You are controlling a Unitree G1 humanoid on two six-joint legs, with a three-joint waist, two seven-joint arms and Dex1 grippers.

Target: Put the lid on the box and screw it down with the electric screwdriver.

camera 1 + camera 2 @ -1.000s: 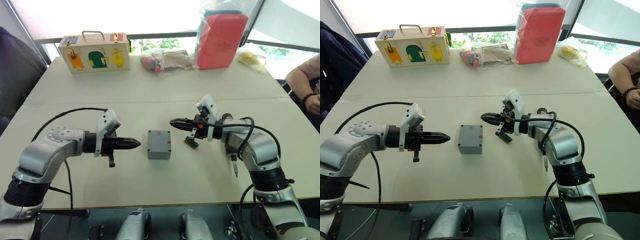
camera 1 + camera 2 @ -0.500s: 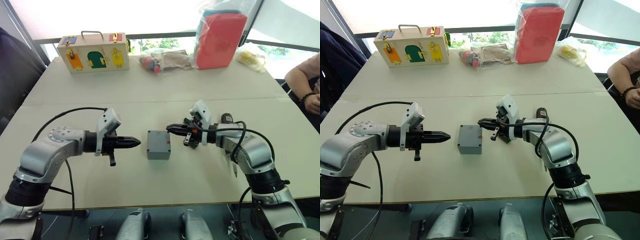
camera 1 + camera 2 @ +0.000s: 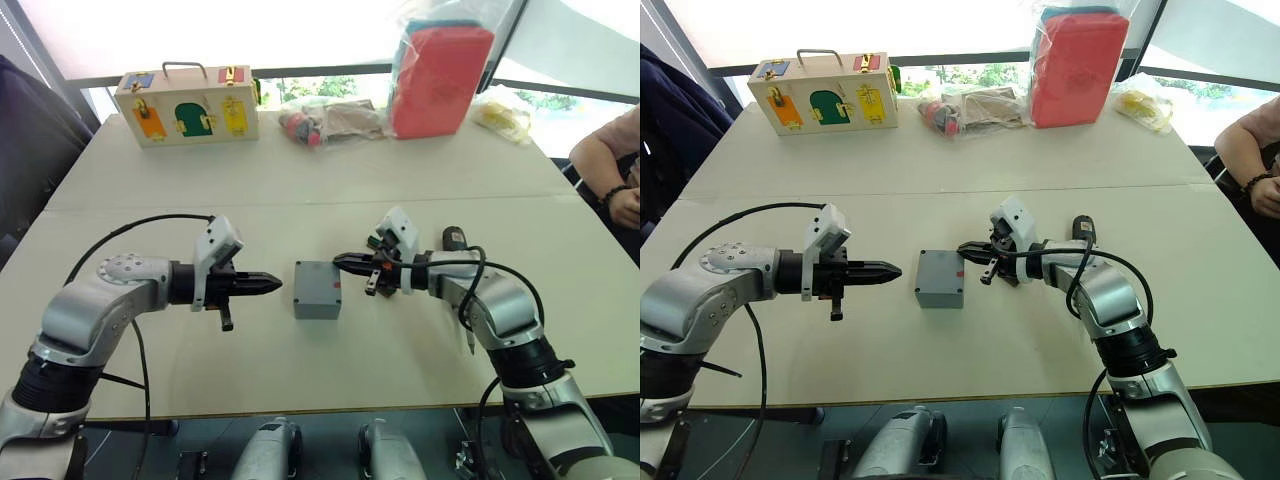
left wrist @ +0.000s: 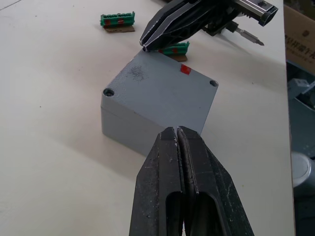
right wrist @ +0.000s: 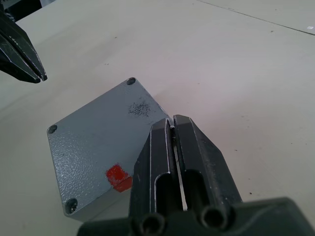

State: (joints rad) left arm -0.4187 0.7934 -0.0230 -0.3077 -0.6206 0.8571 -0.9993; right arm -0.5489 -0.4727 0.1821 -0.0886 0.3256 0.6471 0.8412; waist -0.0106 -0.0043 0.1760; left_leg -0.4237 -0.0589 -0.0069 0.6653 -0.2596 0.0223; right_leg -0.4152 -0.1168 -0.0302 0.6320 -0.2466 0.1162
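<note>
Left eye view: the grey box (image 3: 318,289) sits square on the table (image 3: 300,190) between both grippers, lid side up (red mark toward the right arm). The left gripper (image 3: 274,284) hovers beside it, fingers pressed together. The right gripper (image 3: 341,261), also clenched and empty, has moved in closer, its tip now by the box's edge.

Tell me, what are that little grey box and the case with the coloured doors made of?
The small square grey box looks like moulded plastic: matt, finely grained, with recessed corner screw holes. The pale handled case with coloured doors looks like light wood, though that is less certain.
</note>
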